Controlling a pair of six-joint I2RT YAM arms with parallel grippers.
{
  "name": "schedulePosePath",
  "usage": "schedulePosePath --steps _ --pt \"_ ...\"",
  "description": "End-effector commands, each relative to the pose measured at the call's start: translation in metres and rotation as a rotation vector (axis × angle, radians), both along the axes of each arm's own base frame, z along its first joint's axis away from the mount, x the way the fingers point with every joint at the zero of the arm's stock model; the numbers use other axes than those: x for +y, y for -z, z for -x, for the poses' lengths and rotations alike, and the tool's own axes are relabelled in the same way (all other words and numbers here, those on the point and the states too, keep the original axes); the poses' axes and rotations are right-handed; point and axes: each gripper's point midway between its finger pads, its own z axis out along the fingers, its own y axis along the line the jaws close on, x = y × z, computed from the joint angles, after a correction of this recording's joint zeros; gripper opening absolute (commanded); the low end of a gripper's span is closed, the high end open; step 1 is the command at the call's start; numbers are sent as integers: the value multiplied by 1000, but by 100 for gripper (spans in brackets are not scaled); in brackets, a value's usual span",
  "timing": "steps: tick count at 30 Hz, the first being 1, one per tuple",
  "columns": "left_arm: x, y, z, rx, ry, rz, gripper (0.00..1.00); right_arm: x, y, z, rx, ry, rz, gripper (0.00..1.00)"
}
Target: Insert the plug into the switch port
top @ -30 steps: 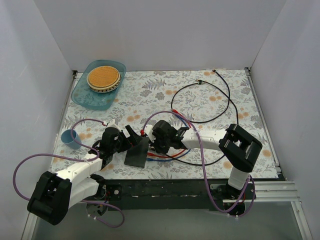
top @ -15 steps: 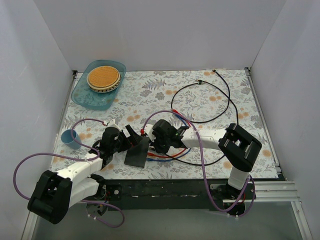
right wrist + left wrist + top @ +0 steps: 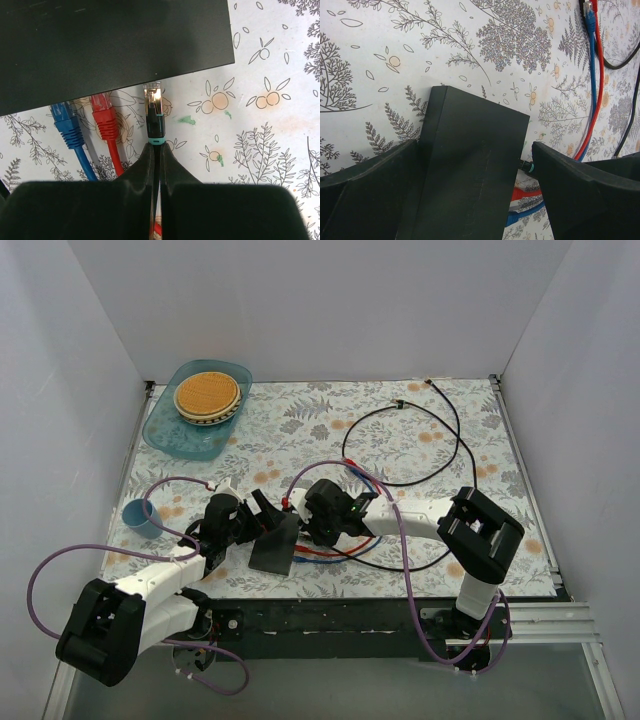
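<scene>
The switch (image 3: 100,45) looks matt black; the plug (image 3: 154,112) has a glossy metallic tip; the floral table cover (image 3: 260,125) looks smooth.

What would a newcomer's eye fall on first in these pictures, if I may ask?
The black switch sits at the near middle of the table, with the open left gripper straddling it. The right gripper, shut on a gold-tipped plug, holds its tip at the switch's edge beside a red plug and a blue plug. In the far left corner, a teal tray holds a round woven dish.
</scene>
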Motion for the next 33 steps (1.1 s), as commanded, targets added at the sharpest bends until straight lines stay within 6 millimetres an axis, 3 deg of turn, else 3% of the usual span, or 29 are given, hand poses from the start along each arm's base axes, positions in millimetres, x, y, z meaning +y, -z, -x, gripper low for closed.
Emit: schedulePosePath --steps 1,12,26,33 --pt "-5 3 10 24 43 15 98 9 -16 -13 -53 34 -38 1" --pt "-7 5 10 30 46 22 98 15 -22 -8 -27 19 -66 1" --pt "-7 6 10 36 43 27 98 30 -27 15 15 -19 -93 1" --pt "-7 9 12 41 46 27 98 30 -41 18 4 -14 -128 1"
